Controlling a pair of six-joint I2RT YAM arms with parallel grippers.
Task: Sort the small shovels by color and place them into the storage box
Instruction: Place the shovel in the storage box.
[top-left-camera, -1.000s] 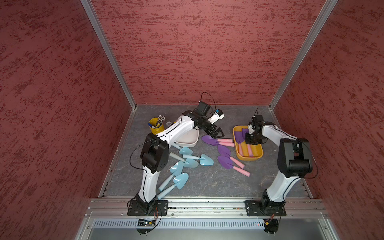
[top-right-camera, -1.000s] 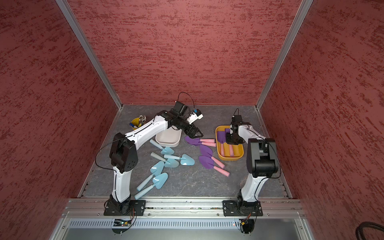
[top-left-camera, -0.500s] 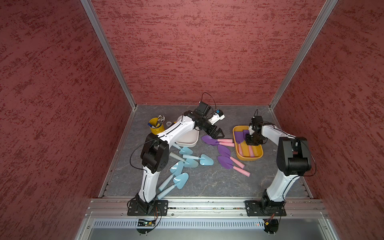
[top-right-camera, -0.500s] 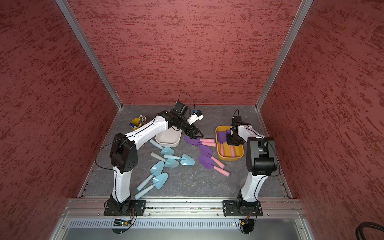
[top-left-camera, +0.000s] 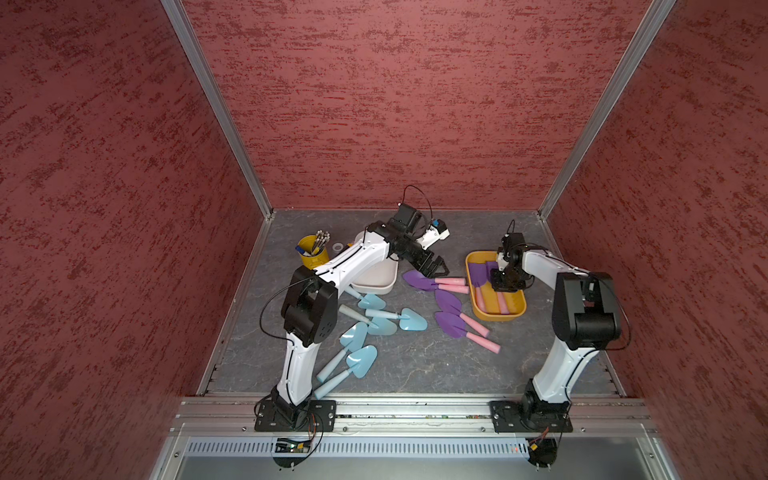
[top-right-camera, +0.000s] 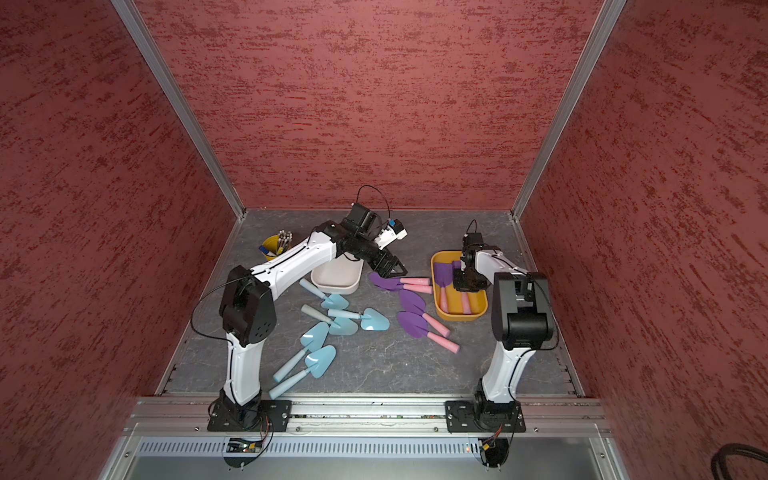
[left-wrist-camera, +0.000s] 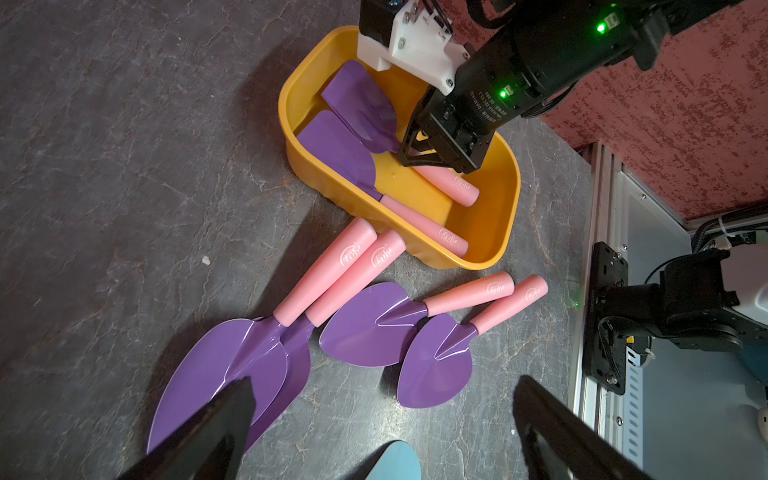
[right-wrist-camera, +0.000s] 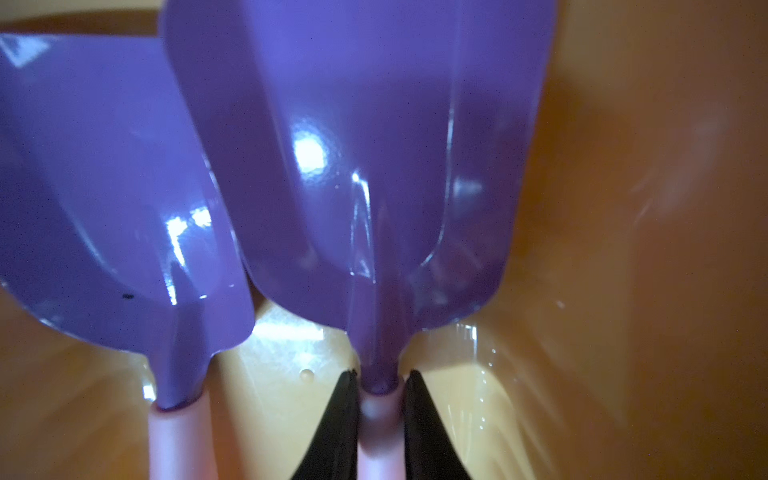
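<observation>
The right claw (right-wrist-camera: 380, 380) pinches a purple shovel (right-wrist-camera: 374, 166) inside the yellow box (left-wrist-camera: 494, 224). The left claw (left-wrist-camera: 382, 415) gapes wide over other shovels (left-wrist-camera: 361, 328) on the worktop (left-wrist-camera: 124, 166).

A yellow cylindrical cup (top-left-camera: 309, 258) stands upright near the back left corner of the grey marbled tabletop (top-left-camera: 415, 365). Thin dark pens with white tips (top-left-camera: 321, 241) stick out of it. A small pale ring (top-left-camera: 337, 248) lies just beside it. Rough red walls (top-left-camera: 395, 104) close three sides, and an aluminium rail (top-left-camera: 415, 415) runs along the front.
</observation>
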